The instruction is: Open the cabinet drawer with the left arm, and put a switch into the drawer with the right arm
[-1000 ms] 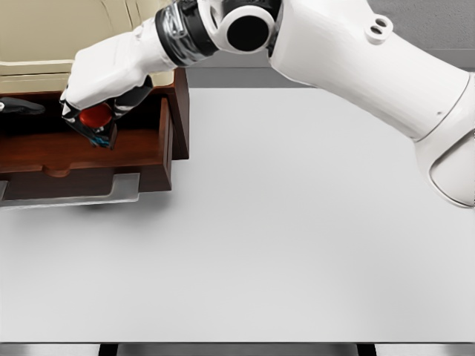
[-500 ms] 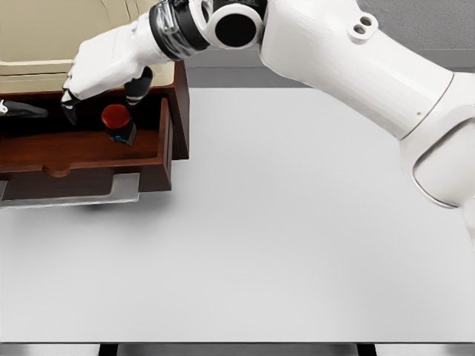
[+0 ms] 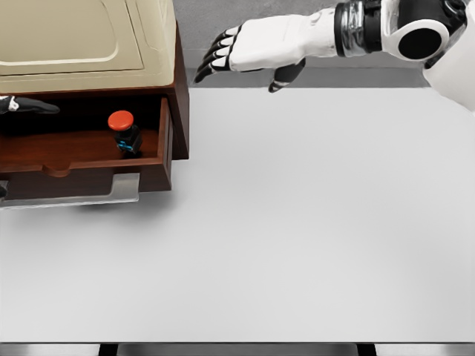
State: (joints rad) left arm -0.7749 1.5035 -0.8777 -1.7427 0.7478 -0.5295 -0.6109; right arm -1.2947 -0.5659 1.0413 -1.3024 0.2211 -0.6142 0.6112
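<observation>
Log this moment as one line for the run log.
drawer: open | switch: upright inside drawer, released | right hand: open, empty, above table | left hand: partly visible at left edge

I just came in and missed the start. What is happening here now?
The cabinet drawer stands open, and the switch with its red button sits upright inside it, near the right end. The right hand hangs open above the table's far edge, holding nothing. Only some dark fingertips of the left hand show at the left edge.

Right hand [image 3: 252, 46] released and withdrawn from drawer [image 3: 89, 159], switch [image 3: 125, 133] now standing inside
</observation>
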